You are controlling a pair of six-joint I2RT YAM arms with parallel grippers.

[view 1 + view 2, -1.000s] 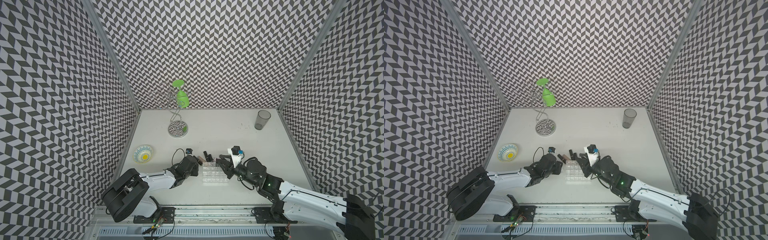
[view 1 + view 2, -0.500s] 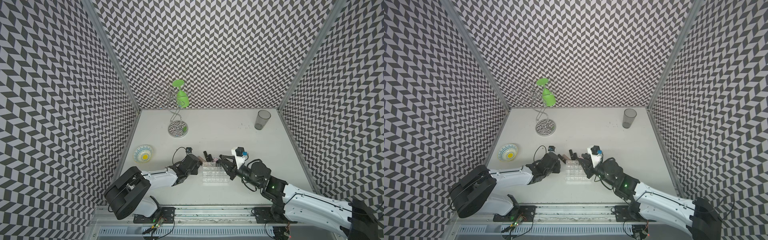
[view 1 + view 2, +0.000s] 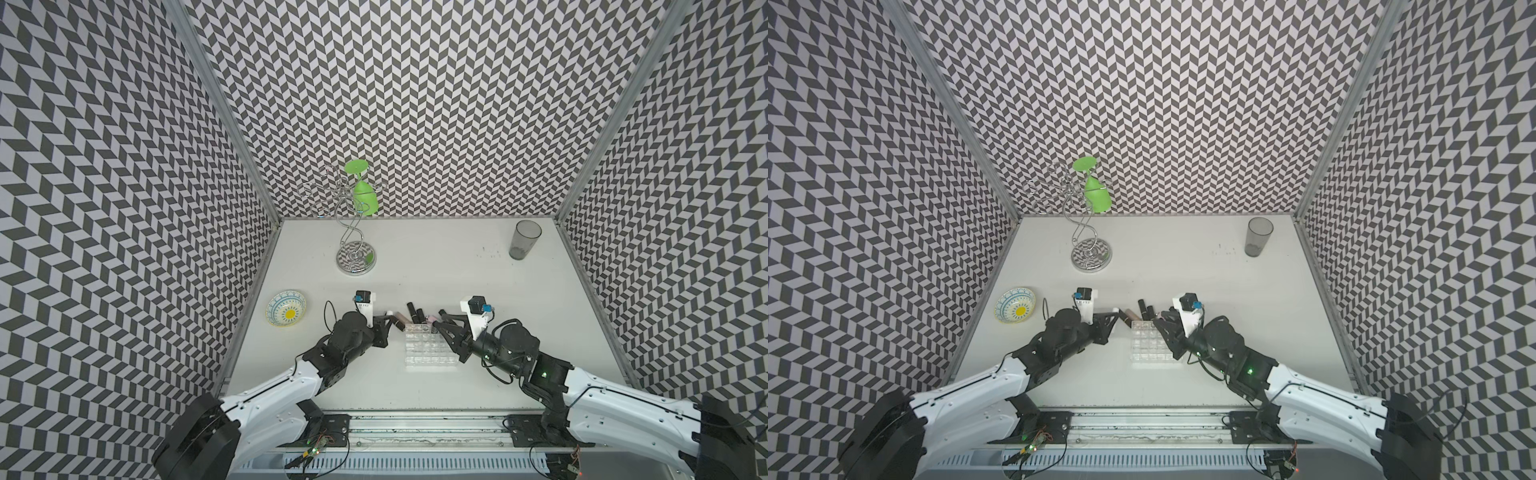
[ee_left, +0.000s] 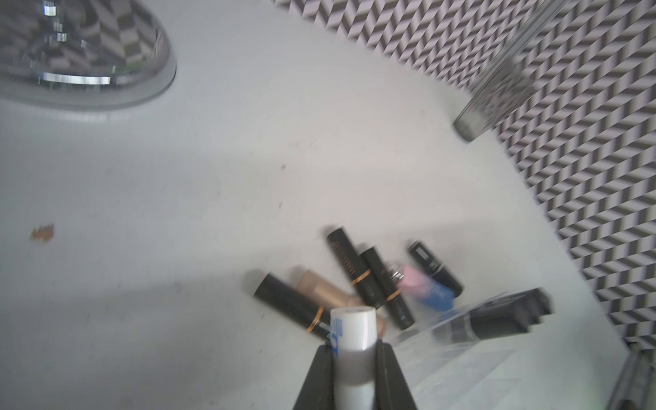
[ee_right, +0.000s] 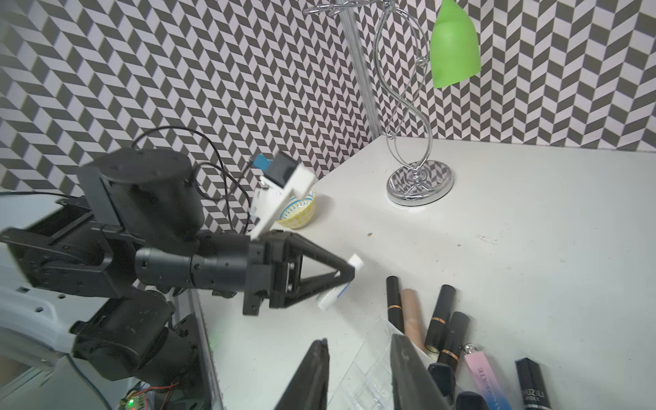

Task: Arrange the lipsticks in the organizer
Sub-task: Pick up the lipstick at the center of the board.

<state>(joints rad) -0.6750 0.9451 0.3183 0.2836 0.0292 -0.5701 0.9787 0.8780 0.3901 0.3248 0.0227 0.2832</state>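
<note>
Holding | left end effector (image 5: 348, 277) | white lipstick (image 4: 352, 330), blue print, flat round cap

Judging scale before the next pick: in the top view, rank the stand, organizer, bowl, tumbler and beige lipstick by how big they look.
1. stand
2. organizer
3. bowl and tumbler: these look alike, and the tumbler stands farther back, so they are unranked
4. beige lipstick

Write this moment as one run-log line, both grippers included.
left gripper: shut on white lipstick | right gripper: at organizer edge, grip unclear | other lipsticks: two black ones standing in organizer, rest lying behind it
</note>
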